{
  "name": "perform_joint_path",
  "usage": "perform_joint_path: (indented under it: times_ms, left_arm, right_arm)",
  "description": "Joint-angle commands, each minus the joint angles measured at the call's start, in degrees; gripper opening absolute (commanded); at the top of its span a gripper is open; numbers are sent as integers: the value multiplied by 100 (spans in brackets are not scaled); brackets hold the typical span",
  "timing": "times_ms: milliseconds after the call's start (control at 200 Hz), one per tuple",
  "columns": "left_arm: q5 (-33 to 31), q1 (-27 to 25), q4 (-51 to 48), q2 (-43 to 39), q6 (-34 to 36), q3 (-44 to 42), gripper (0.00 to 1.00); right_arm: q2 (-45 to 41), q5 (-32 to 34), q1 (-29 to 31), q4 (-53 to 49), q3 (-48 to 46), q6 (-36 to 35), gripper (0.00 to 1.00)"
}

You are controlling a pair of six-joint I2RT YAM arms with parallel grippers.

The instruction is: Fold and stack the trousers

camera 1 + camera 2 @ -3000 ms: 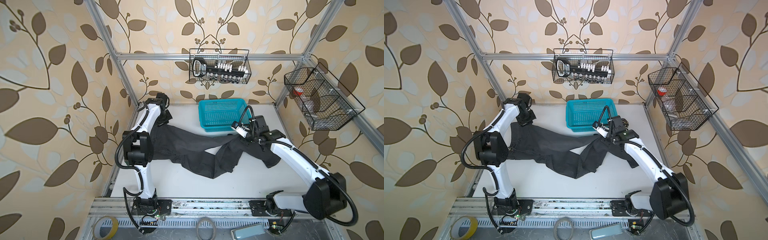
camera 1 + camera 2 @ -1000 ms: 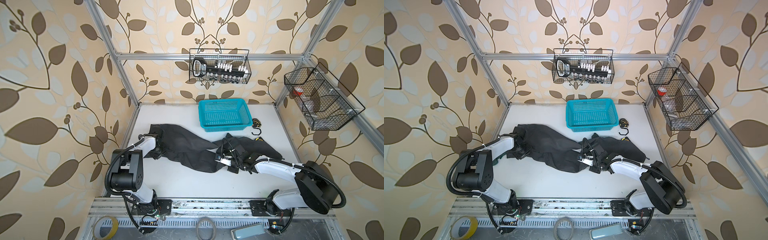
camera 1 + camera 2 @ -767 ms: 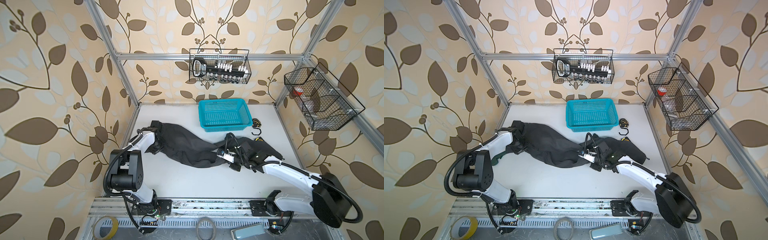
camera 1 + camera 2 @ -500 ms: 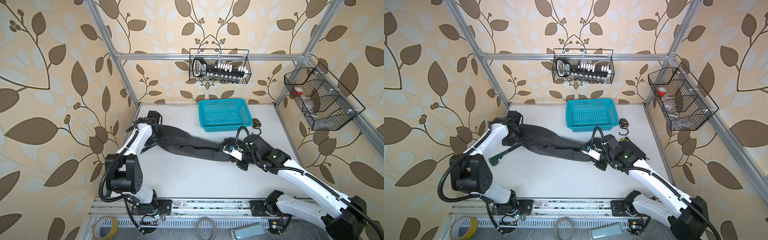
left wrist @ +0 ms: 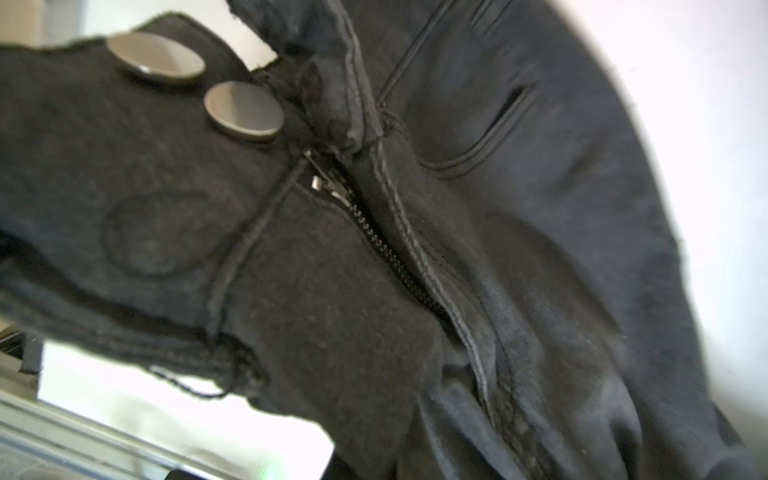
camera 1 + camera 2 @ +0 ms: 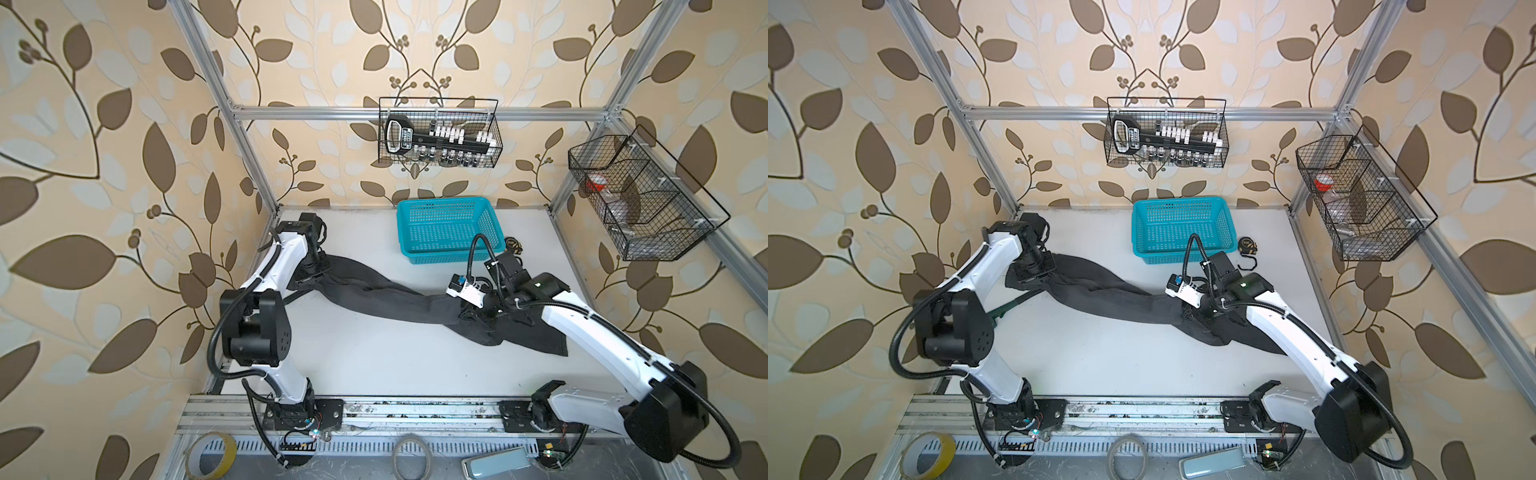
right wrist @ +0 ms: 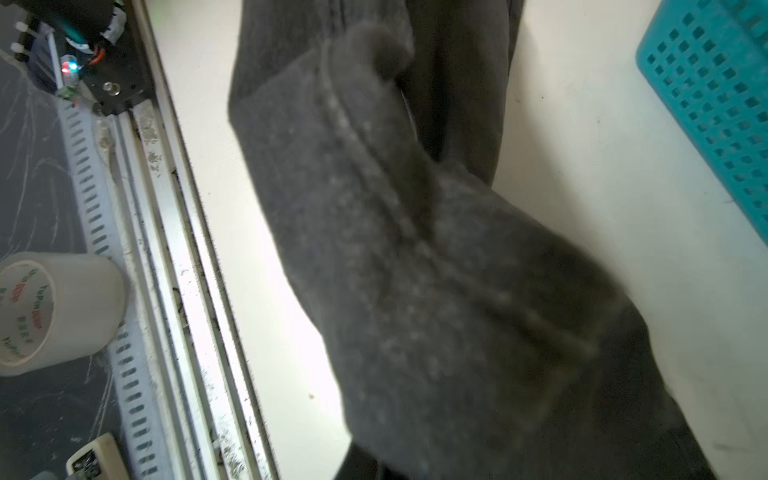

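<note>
The dark charcoal trousers [image 6: 390, 299] [image 6: 1121, 299] hang stretched in a long twisted band between my two grippers, across the white table [image 6: 374, 365]. At the back left, my left gripper [image 6: 312, 277] [image 6: 1034, 275] is shut on the waistband end. The left wrist view shows two metal buttons [image 5: 243, 110], the zipper and a pocket seam of the trousers [image 5: 519, 270]. Right of centre, my right gripper [image 6: 468, 311] [image 6: 1192, 315] is shut on the leg cloth, and the leg ends droop to the table beside it. Cloth [image 7: 415, 270] hides the fingers in both wrist views.
A turquoise perforated basket [image 6: 449, 230] [image 6: 1181, 228] [image 7: 715, 104] stands at the back middle, with a small tape measure [image 6: 513, 245] [image 6: 1248, 245] to its right. Wire baskets [image 6: 640, 199] hang on the walls. Tape rolls [image 6: 210, 455] [image 7: 54, 311] lie along the front rail.
Over the last second the arms have pulled apart and risen. The left gripper went to the back left and the right gripper to the right, drawing the bunched trousers into a long band.
</note>
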Motion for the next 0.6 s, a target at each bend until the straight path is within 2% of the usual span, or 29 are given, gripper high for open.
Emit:
perform_joint_path:
  times_ms: [0, 155, 215, 295, 390, 525, 595]
  left_arm:
    - [35, 60, 345, 462, 212, 405, 13]
    - [37, 60, 361, 1144, 299, 995, 29]
    - [17, 54, 312, 1295, 346, 1217, 39]
    - [-49, 60, 184, 1396, 398, 1471, 47]
    - [-138, 60, 28, 1352, 460, 1621, 64]
    - [-144, 68, -227, 1038, 465, 1485, 79]
    - [-184, 95, -331, 727, 412, 1222, 84]
  right_arm:
    - [542, -214, -57, 670, -34, -124, 8]
    - [1184, 160, -194, 1172, 4, 85, 13]
    - [1358, 347, -227, 1304, 33, 282, 16]
    - [1518, 554, -235, 1477, 13, 480, 20]
    - [1650, 732, -253, 1628, 7, 756, 24]
    - [1799, 824, -236, 1771, -1, 1062, 30]
    - [1788, 853, -227, 1845, -70, 1129, 32]
